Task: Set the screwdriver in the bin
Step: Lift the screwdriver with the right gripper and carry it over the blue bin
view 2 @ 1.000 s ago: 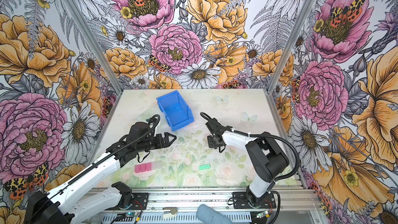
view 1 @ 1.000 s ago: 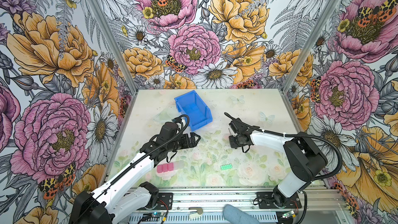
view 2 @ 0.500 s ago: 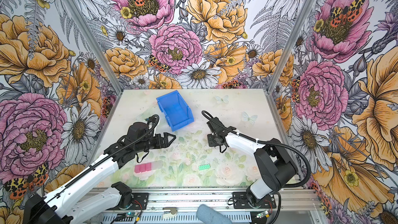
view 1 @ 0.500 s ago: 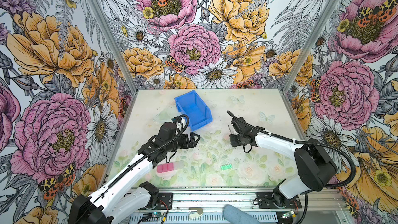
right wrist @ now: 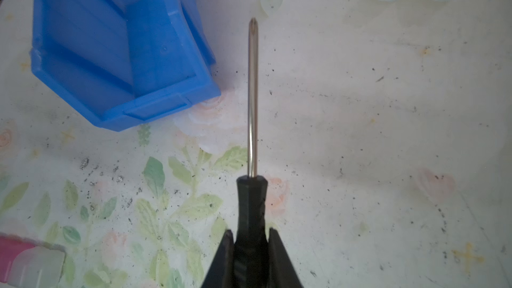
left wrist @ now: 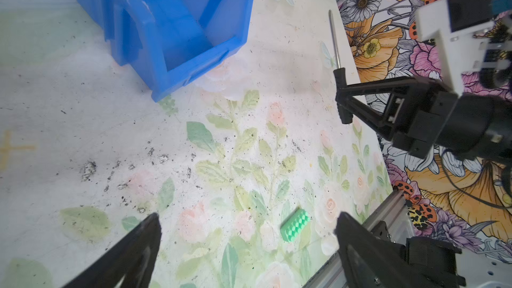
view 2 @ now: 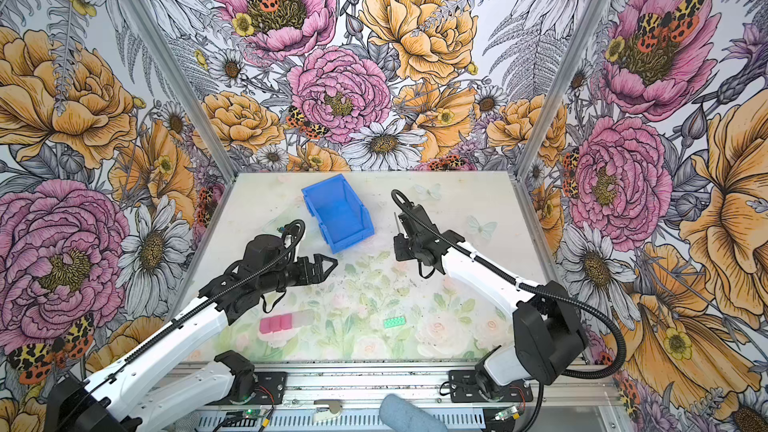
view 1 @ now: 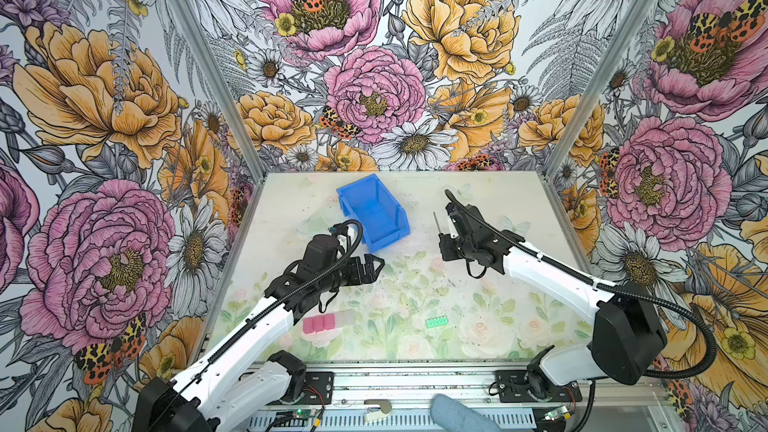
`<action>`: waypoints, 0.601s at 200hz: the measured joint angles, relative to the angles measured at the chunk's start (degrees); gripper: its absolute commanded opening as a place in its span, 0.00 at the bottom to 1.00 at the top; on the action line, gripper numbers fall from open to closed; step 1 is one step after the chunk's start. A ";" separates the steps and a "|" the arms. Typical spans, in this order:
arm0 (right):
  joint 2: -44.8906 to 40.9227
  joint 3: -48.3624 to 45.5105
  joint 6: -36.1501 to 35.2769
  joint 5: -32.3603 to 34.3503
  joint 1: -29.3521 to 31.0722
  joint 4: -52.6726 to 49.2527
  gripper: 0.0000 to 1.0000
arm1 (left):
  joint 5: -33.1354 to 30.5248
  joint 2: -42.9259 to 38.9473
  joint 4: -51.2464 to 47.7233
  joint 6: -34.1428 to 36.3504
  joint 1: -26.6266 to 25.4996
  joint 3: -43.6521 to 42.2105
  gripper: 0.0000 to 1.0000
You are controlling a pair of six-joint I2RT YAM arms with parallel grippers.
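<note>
Floral-papered walls are enclosing a pale, flower-printed desk where the right gripper is clamping the black handle of the screwdriver, its thin shaft seemingly hanging clear of the desk, just to the right of the bin. The bin is sitting empty, its lowered lip facing the robot's side. The left gripper is hovering with jaws spread and empty, just in front of that lip. A clean carry is looking like a matter of raising the tip clear of the bin's near wall, swinging the tool over the opening, lining the shaft up with the bin's long side and letting go low, with the left arm well out of the path.
</note>
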 measured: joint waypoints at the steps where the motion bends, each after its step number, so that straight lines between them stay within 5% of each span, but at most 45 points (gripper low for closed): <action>1: 0.00 0.24 -0.09 0.00 0.02 -0.07 0.00 | 0.00 0.00 0.00 0.00 0.04 0.00 0.99; 120: 6.75 17.29 -1.64 -0.33 2.89 -1.29 0.00 | 0.81 -1.31 -1.42 2.08 8.44 0.00 0.99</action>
